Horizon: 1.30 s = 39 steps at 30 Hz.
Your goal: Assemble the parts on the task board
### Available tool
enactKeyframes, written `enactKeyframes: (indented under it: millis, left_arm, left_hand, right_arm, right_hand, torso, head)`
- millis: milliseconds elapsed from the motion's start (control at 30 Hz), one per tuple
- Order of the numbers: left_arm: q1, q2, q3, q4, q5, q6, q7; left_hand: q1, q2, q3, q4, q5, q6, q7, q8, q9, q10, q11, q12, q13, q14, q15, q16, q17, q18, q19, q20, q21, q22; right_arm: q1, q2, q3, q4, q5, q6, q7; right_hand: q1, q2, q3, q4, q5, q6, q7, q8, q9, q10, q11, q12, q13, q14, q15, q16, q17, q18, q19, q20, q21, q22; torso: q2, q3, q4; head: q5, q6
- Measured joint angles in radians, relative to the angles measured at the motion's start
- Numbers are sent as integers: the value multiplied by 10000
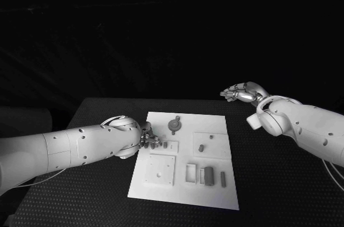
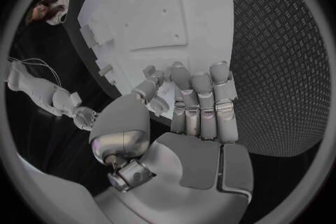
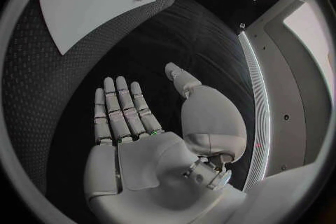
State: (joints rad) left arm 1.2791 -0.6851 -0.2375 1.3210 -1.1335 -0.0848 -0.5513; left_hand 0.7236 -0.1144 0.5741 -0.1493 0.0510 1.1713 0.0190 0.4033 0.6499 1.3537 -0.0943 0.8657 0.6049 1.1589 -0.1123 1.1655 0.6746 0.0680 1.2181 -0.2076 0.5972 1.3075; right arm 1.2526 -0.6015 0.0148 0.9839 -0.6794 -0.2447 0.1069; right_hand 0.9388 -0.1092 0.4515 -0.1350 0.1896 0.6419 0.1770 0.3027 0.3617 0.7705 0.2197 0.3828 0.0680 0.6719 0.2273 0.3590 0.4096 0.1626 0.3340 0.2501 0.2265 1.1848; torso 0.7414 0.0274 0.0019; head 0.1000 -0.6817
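Nearest to the camera lies the front edge of the white rectangular task board (image 1: 183, 192) on the black textured table (image 1: 279, 187); on its front part sit a square white plate (image 1: 160, 169), an open rectangular frame (image 1: 191, 173) and two small grey upright pieces (image 1: 209, 176) just beside it; further back there is a round grey part with small ears (image 1: 174, 123) and one more small grey piece (image 1: 201, 148) on a raised square. At the board's left edge, about the middle, the silver left hand (image 1: 149, 140) reaches over the white plate — in the left wrist view its fingers (image 2: 201, 102) are curled in and close together, with tips some way above the board near small grey parts (image 1: 169, 145); whether it pinches one I cannot tell. Well apart from the board, above the far right corner of the table, the right hand (image 1: 240, 94) is raised; in its wrist view the palm is flat, fingers (image 3: 120, 106) stretched out and thumb apart — it holds nothing.
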Motion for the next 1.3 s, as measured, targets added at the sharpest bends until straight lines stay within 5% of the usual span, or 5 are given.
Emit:
enactKeyframes:
  millis: [267, 600, 700, 933, 1300]
  left_arm:
    - [0, -78, 124, 28, 74, -172, 22]
    - [11, -78, 902, 33, 561, -425, 63]
    - [112, -73, 1002, -27, 801, -656, 153]
    - [196, 286, 999, -619, 1404, -1118, 1391]
    - [72, 873, 500, -1153, -386, -1608, 3832]
  left_hand:
    - [-136, -181, -524, -216, 0, -301, 58, 0, 73, -142, 137, 0, 66, -210, -1, 0, -14, 0, -161, 20, 0, -1]
    - [-95, -325, -566, -258, 0, -636, 159, -136, 84, -477, 211, -98, 102, -487, 18, -20, -69, -58, -363, 42, -156, -2]
    - [-43, -376, -542, -282, 0, -1282, 392, -408, 23, -999, 440, -293, 82, -947, 110, -207, -126, -110, -723, 143, -409, 6]
    - [2242, 368, 123, -1321, 366, -2533, 1164, -714, -67, -3262, 1480, -2607, -1324, -3033, 1399, -2128, -1146, -57, -2792, 1313, -2217, -715]
    - [4382, -24, -1, -1404, 369, -2912, 1164, -1015, -632, -3143, 2034, -5554, -3156, -2746, 1721, -3289, -1787, -55, -2566, 1685, -3267, -1427]
  right_arm:
    - [-21, -9, 0, -15, 1, -1, 1]
    - [-47, 10, 0, -37, 1, -1, 1]
    - [-48, 10, 0, -40, 2, -1, 1]
    - [-49, 52, 0, -69, 2, -1, 1]
    - [-56, 72, 0, -119, 3, 4, 1]
  right_hand:
    - [0, 0, 0, 0, 0, 0, 0, 0, 0, 0, 0, 0, 0, 0, 0, 0, -10, 0, 0, 0, -40, 15]
    - [0, 0, 0, 0, 0, -33, 34, 0, 0, 35, 37, -39, 0, -37, 35, -40, -38, -153, 0, 0, -40, 36]
    - [0, 0, 0, 0, 0, -33, 34, 0, 0, 35, 36, -39, 0, -37, 35, -40, -39, -154, 0, 0, -77, 47]
    - [0, 0, 0, 0, 0, -33, 34, 0, 1, 35, 36, -77, 0, -36, 35, -40, -38, -154, 0, 0, -77, 57]
    - [0, 0, 27, 27, 0, -33, 34, 0, 0, 35, 36, -77, 0, -36, 35, -39, -48, -154, 0, 0, -77, 70]
  torso:
    - [0, -1, 0]
    - [1, 4, 0]
    - [1, 6, 3]
    - [1, 12, 6]
    - [8, 6, 3]
  head:
    - [-45, 2]
    - [-70, 34]
    - [-81, 58]
    - [-108, 95]
    - [-221, 113]
